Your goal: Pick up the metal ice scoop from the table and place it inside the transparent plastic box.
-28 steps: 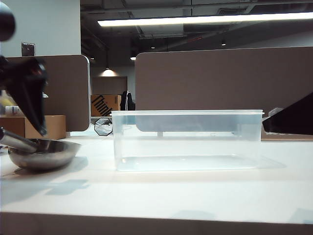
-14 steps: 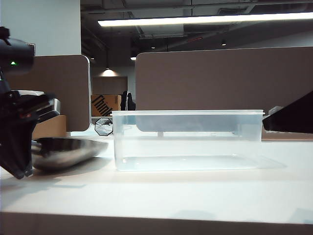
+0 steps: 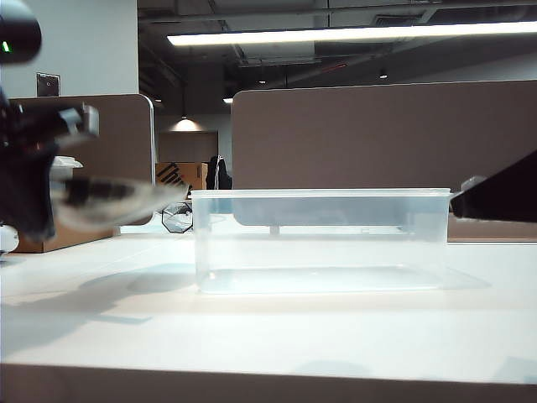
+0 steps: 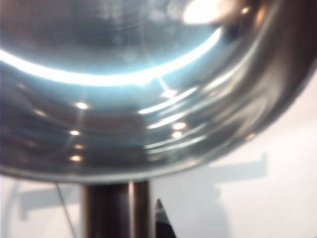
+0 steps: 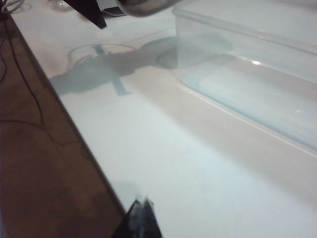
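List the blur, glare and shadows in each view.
Exterior view: the scoop, lifted in the left gripper, is motion-smeared; its shadow lies on the table. Left wrist view: the scoop bowl, close and soft, bears bright streaks. Right wrist view: sharp arm-and-scoop shadow beside the box.

The table [image 3: 277, 336] stretches wide and white across the exterior view, smooth and matte, with its near edge running along the foot of the picture. Sitting directly on it, right of middle, is the transparent plastic box [image 3: 323, 239], upright on its flat base, frosted rim level. To the box's left the surface carries soft grey shadows. From the right wrist view the same white tabletop [image 5: 163, 163] shows its long edge falling away to a dark floor, with the box [image 5: 257, 64] resting on it and broad shadows spread beside it.
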Controlling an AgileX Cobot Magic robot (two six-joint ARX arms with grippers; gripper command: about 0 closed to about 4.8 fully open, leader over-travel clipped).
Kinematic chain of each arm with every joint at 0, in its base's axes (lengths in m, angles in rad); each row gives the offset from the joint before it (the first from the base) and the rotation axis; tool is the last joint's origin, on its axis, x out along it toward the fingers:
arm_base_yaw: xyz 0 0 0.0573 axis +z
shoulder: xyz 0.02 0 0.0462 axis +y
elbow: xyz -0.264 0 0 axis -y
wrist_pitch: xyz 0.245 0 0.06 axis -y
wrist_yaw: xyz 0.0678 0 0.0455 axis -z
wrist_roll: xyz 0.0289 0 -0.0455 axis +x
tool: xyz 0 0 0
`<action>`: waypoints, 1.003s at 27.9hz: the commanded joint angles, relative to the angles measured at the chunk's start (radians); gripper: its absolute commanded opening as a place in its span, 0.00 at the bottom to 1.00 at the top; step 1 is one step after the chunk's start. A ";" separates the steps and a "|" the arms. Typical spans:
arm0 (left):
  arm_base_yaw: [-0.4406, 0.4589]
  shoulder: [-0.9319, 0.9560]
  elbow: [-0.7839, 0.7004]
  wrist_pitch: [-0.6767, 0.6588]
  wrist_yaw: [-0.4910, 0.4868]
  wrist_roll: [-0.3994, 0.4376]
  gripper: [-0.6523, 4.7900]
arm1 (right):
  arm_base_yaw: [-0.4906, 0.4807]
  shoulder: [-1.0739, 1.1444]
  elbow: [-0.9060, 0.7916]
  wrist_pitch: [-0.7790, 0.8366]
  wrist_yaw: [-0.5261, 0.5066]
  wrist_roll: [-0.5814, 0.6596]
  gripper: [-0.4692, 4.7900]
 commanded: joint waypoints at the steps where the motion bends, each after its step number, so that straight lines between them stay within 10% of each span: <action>1: -0.005 -0.050 0.054 -0.008 0.058 0.092 0.11 | -0.078 -0.033 0.001 0.016 -0.003 -0.002 0.09; 16: -0.372 0.169 0.558 -0.141 -0.026 0.447 0.11 | -0.586 -0.188 0.001 0.016 0.001 -0.002 0.09; 28: -0.409 0.637 0.853 -0.211 -0.114 0.723 0.11 | -0.615 -0.224 0.001 0.019 -0.004 -0.002 0.09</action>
